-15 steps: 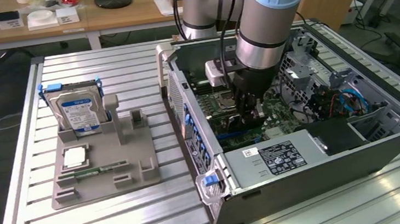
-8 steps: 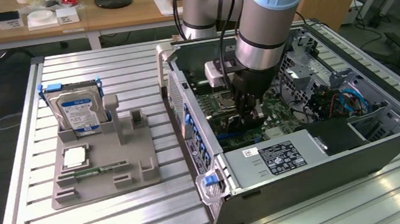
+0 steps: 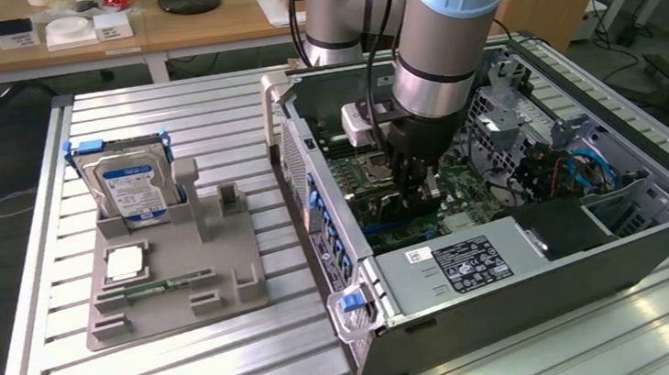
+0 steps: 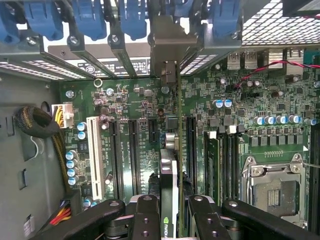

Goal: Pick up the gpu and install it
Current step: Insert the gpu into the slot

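While among slots (image 4: 134,150), gpu (image 4: 169,180) near latches (image 4: 132,17)

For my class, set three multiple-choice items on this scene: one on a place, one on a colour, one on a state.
1. Where is the silver hard drive with the blue label?
A) upright in the grey holder tray beside the open computer case
B) inside the case
C) in the jaws

2. What colour is the long slot next to the black slots on the green motherboard?
A) red
B) white
C) yellow

3. The thin green-and-black gpu card is:
A) lying flat in the tray
B) leaning on the hard drive
C) held edge-on between the jaws inside the case

Answers:
1 A, it stands in the tray on the exterior view's left.
2 B, it is white among black ones.
3 C, the jaws flank it over the motherboard.
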